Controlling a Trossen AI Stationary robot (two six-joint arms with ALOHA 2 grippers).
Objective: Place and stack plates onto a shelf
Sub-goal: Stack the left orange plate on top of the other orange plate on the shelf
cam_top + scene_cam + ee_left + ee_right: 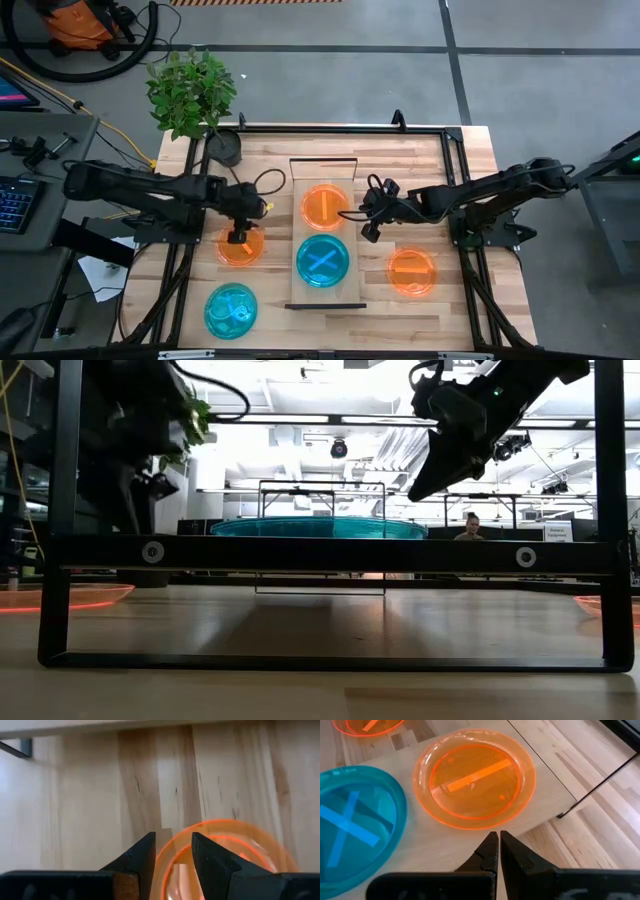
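Shelf (325, 298): we see an orange plate (325, 206) and a blue stack (322, 261) on it
Left gripper (238, 237): fingers parted above the orange plate left of the shelf (240, 246); not yet clamped
Right gripper (369, 233): pinched closed, empty, just beside the shelf's orange plate
Still loose: orange plate at right (411, 272); blue plates at front left (231, 310)
Risk: we judge a thin rim grip may slip; the plate could tilt or drop

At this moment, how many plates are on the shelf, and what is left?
On the shelf sit an orange plate and a blue stack showing crossed bars. The left tool, open, is still above an orange plate on the table. The right tool, shut, is empty. An orange plate and a blue plate remain.
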